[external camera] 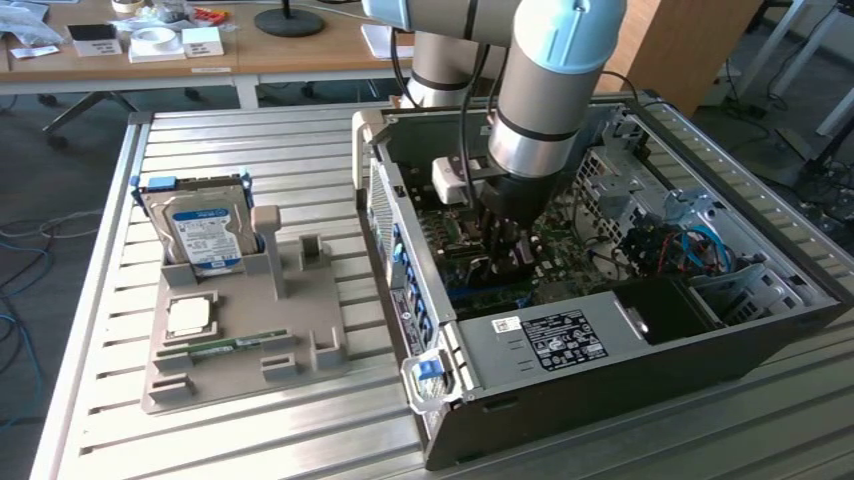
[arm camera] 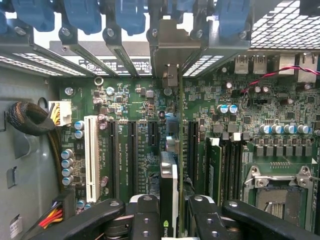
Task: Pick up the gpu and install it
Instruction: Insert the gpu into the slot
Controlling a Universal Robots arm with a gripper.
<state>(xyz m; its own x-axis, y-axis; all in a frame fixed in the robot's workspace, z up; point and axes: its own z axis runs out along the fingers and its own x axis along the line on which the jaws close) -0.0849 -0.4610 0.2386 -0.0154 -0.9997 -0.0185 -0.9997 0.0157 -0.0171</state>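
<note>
The gripper (arm camera: 169, 220) fingers (arm camera: 145, 220) clamp the gpu (arm camera: 169, 200) edge-on between them. Its long axis runs along the motherboard (arm camera: 140, 125) slots toward the case's (external camera: 747, 350) rear brackets, standing upright just above a slot.

We can read almost no wording here. In the wrist view we make out a pale logo mark on the edge of the card (arm camera: 169, 200), white printing along the slots on the green board (arm camera: 145, 150), and a white sticker (arm camera: 117, 64) with dark print behind the metal brackets, all too small to read. In the exterior view, the black label (external camera: 561, 338) on the power box and the blue-white label on the hard drive (external camera: 203, 235) carry print we cannot make out.
</note>
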